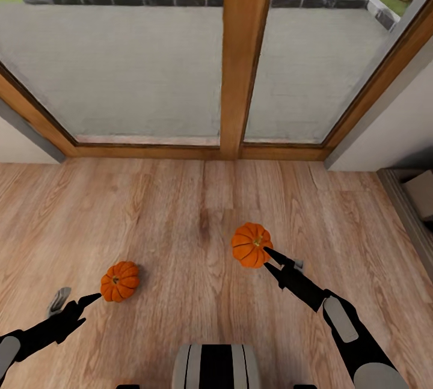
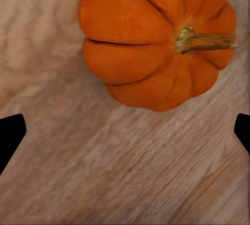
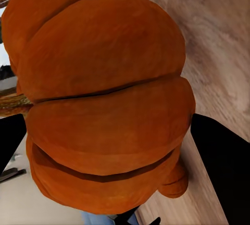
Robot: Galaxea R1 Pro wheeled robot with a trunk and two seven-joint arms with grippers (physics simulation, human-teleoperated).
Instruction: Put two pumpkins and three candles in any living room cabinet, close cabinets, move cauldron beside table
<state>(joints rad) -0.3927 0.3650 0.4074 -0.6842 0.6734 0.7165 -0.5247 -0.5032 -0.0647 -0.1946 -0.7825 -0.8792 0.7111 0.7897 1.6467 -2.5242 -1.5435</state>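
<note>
Right tool (image 1: pixel 263 252) apparently pinching one stiff, ribbed pumpkin (image 1: pixel 251 245) between its top, by the stem, and its underside; left tool (image 1: pixel 78 300) spread beside second pumpkin (image 1: pixel 119 281) on floor (image 1: pixel 180 226).

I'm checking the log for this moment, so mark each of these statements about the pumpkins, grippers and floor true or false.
1. Two ribbed orange pumpkins are in view. True: the left pumpkin and the right pumpkin.
2. The left pumpkin rests on a grey table. False: it rests on the wooden plank floor.
3. The right gripper is shut on the right pumpkin. True: it sits between the fingers in the right wrist view.
4. The left gripper holds the left pumpkin. False: its jaws are open, short of it.
5. A wood-framed window faces the robot. True.
</note>
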